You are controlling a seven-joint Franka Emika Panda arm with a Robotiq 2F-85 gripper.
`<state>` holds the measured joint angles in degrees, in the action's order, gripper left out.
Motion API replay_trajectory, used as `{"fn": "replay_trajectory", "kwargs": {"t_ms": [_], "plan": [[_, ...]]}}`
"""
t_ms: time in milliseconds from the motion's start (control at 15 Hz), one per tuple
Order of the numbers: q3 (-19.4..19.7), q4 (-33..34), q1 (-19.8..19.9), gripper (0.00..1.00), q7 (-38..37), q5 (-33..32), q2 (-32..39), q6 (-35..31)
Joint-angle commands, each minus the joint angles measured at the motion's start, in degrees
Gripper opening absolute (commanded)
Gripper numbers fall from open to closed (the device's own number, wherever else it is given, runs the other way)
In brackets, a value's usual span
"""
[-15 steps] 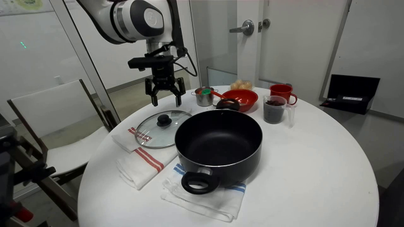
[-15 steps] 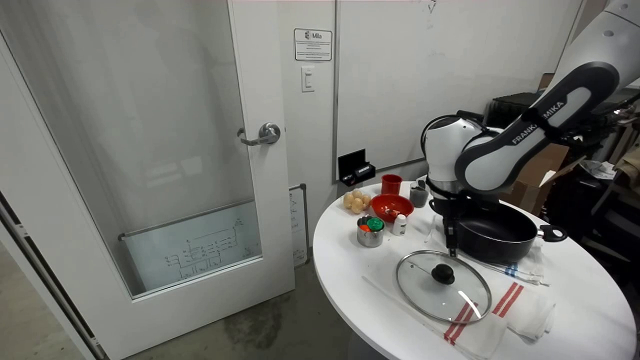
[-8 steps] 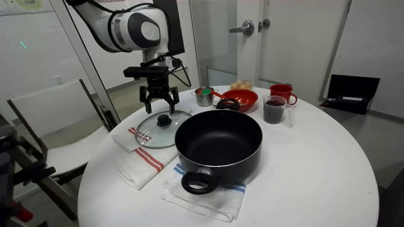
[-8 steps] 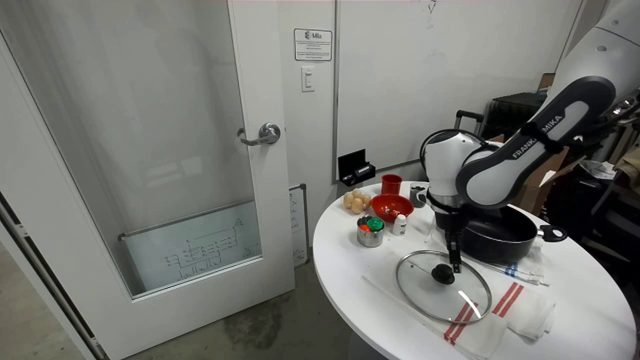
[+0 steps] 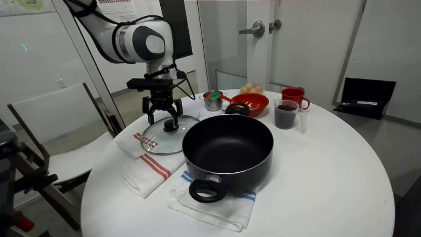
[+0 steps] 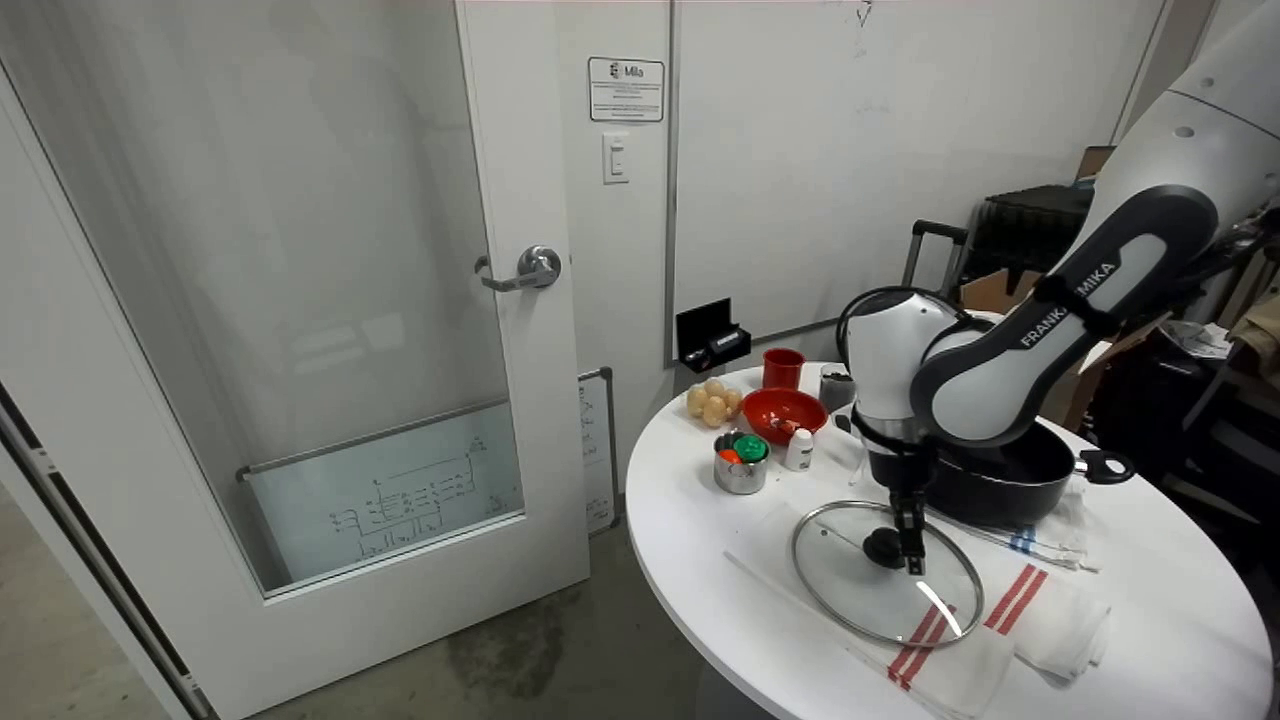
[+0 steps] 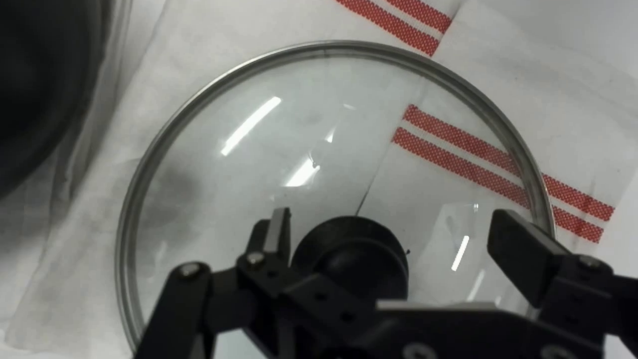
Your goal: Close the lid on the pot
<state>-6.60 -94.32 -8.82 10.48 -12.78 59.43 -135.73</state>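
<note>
Clear glass, thin metal rim point(image 7: 339, 47): the lid point(image 6: 870, 595) lies flat, dark knob point(image 7: 356, 249) up, over red-striped cloth point(image 5: 148, 174). Round white counter point(image 5: 319, 177), so edges only, no corners. Lid is between the pot point(image 5: 248, 179) and the edge nearest the chair point(image 5: 59, 112); just beside the pot, apart from it in the wrist view. Pot uncovered, farther in from that edge.

Gripper point(image 5: 163, 122) stands over the lid, fingers point(image 7: 523, 254) spread, nothing pinched. Knob is between them but off-centre: close by one finger, well apart from the other. Contact with the nearer finger: can't tell. Fingertip height against the knob: can't tell either.

Handling, my call: stiff, breakable, moderate weight, won't flex. Glass probably slick, rim thin and low against the cloth, so poor hold there. Knob is the place: small, looks hard, sits at the centre, should keep the lid level. Rounded top may let fingers slip; take it low, across the full width. Centre on it first, else closing will likely drag the lid sideways on the cloth. Weak pinch could let it tilt or swivel. Lift straight up before heading inward; rim could knock the pot's wall. Step in hand: lining up the grasp.
</note>
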Motion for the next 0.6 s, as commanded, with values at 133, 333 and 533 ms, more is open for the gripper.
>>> {"fn": "replay_trajectory", "kwargs": {"t_ms": [133, 333, 533], "plan": [[-0.27, 2.50, -0.07, 1.00, 2.24, 0.12, 2.57, -1.74], [-0.21, 2.44, 0.03, 1.00, 2.64, 0.05, 2.89, -3.15], [-0.19, 2.06, 0.07, 1.00, 2.78, -0.03, 2.88, -4.64]]}}
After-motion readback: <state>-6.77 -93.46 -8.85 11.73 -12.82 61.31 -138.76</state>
